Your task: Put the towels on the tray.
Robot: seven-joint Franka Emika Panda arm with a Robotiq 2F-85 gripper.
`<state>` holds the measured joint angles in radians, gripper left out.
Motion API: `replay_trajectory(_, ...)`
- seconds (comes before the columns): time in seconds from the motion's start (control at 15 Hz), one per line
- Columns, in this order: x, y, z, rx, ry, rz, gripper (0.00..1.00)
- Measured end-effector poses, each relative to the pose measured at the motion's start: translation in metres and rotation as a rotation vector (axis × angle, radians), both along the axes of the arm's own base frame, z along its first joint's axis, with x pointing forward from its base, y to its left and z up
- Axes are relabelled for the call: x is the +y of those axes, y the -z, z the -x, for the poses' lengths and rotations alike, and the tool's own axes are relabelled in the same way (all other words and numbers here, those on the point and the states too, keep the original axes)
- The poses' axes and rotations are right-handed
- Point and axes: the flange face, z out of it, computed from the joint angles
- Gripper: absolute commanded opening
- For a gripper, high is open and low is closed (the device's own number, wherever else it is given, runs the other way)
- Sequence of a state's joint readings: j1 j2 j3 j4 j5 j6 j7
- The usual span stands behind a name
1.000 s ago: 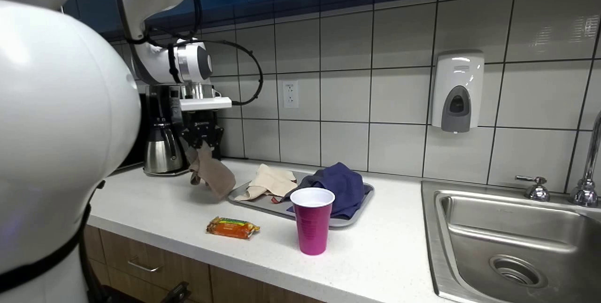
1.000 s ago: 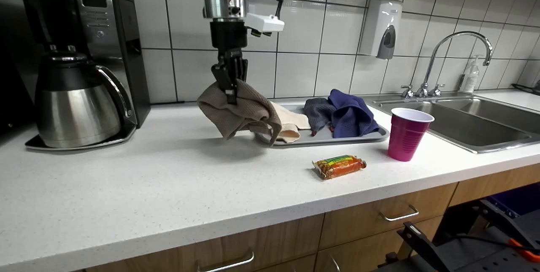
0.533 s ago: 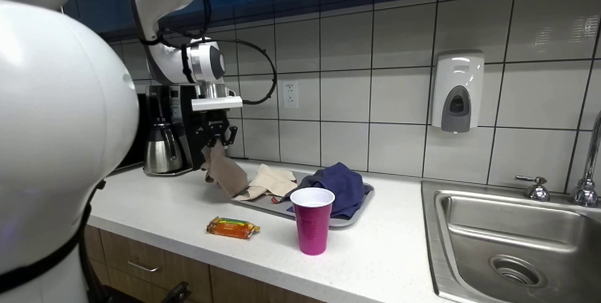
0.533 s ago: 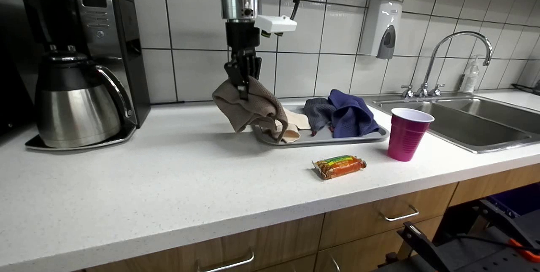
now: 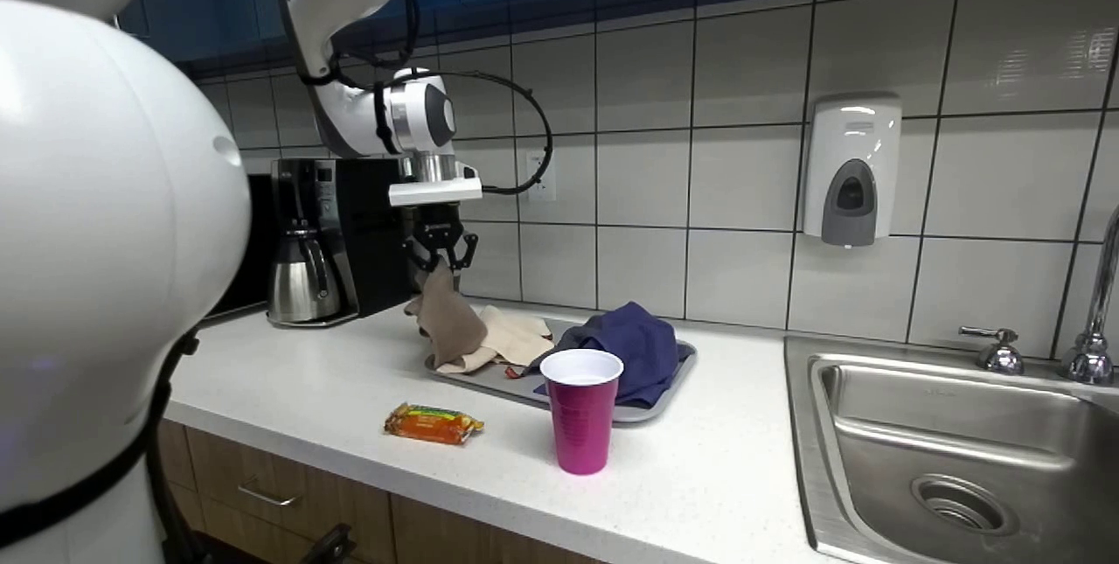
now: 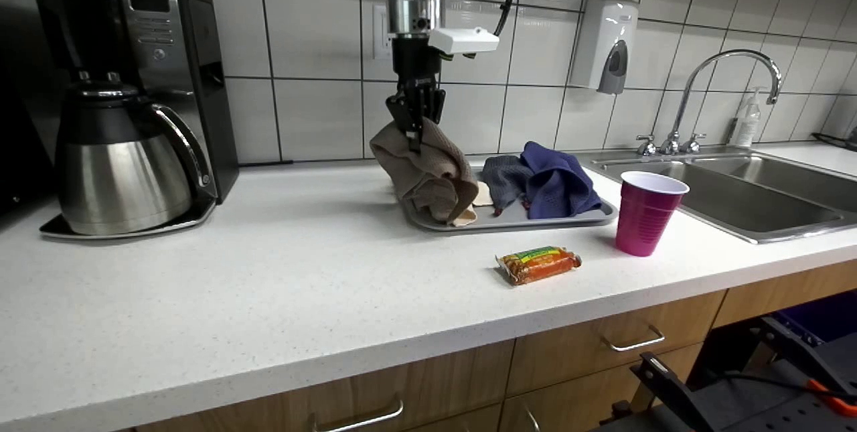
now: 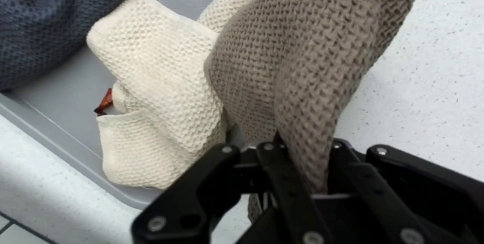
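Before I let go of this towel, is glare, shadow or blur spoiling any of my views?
Barely, I think: in both exterior views, glare flecks the wall tiles, away from the tray; in an exterior view, a soft shadow lies on the counter beside the tray; in the wrist view, the weave of the brown towel reads well, though the gripper clamped on it looks dark.

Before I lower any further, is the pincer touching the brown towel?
Touching. The wrist view shows it: the pincer has the brown towel pinched between its jaws.
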<state>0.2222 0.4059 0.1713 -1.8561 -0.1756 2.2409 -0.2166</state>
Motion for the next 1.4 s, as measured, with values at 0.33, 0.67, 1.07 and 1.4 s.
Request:
replay_trajectory(0.33,-0.034,-0.008,-0.013,-0.02,0.1,0.005,0.03)
replay_trajectory(0.67,-0.06,-0.016,-0.018,-0.035,0.178,0.011,0.03)
replay_trajectory(1.07,-0.083,-0.014,-0.013,-0.031,0.255,0.026,0.03)
replay_trajectory(1.4,-0.112,-0.001,-0.012,-0.035,0.354,0.031,0.03)
